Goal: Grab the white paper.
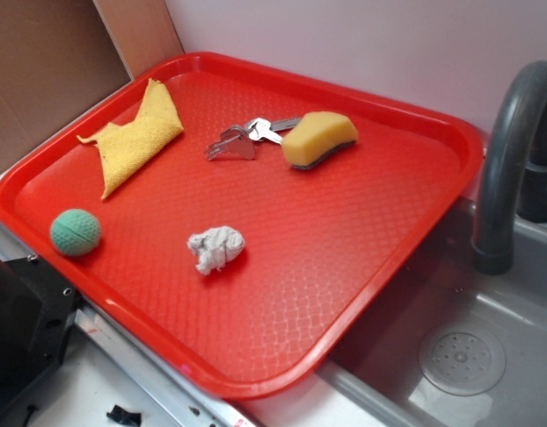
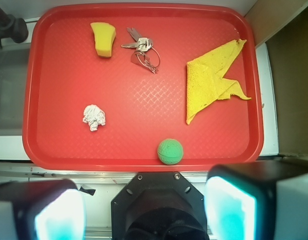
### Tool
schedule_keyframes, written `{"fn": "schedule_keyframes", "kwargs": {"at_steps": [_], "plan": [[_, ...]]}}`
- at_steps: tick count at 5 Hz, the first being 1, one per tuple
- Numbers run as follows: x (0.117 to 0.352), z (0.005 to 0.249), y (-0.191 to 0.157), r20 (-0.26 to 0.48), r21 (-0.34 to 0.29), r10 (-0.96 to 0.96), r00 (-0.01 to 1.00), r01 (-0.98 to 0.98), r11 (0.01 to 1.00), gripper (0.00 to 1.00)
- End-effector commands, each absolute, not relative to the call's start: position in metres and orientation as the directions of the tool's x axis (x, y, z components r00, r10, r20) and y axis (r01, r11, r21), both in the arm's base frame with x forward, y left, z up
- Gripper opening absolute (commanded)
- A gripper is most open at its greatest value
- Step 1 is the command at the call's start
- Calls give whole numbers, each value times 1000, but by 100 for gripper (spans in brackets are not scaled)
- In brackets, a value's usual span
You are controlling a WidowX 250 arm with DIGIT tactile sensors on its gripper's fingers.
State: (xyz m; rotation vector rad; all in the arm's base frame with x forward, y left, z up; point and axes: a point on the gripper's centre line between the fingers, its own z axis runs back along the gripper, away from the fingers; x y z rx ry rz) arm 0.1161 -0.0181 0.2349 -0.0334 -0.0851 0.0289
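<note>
No readable text, label, brand, number or sign shows anywhere

My claw (image 2: 143,212) shows only in the wrist view, where the bottom edge cuts off both blurred fingers (image 2: 58,215); in the exterior view I cannot find it at all. There the tap (image 1: 509,169) runs off the right edge and the sink (image 1: 486,356) off the bottom corner. The keys (image 1: 246,138) slip partly behind the sponge (image 1: 319,138).

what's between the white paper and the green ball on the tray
Nothing: only bare red tray separates the white paper from the green ball. The wrist view shows it plainly, and the exterior view agrees.
</note>
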Motion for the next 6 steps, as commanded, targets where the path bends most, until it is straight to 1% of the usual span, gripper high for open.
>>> {"fn": "schedule_keyframes", "kwargs": {"at_steps": [1,2,3,4,5,6], "plan": [[116,235,-18,84,-35,30,996,-27,999,100],[126,227,-34,129,44,-41,991,36,998,100],[131,203,-53,213,-4,-247,945,254,967,100],[145,167,-75,268,30,-420,867,428,903,100],[158,138,-90,258,-4,-520,814,539,842,100],[169,105,-102,179,-5,-566,804,577,817,100]]}}
